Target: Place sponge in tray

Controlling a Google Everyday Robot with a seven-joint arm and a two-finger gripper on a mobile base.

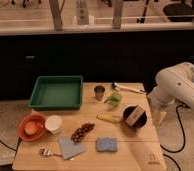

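The blue sponge lies flat near the front edge of the wooden table, about at its middle. The green tray sits at the table's back left, and nothing shows inside it. My white arm comes in from the right. The gripper hangs just off the table's right edge, beside a black bowl. It is well to the right of the sponge and a little behind it, far from the tray, and it holds nothing that I can see.
A grey cloth, a fork and grapes lie left of the sponge. An orange bowl and white cup stand front left. A banana, black bowl with a box, metal cup and green item sit mid-table.
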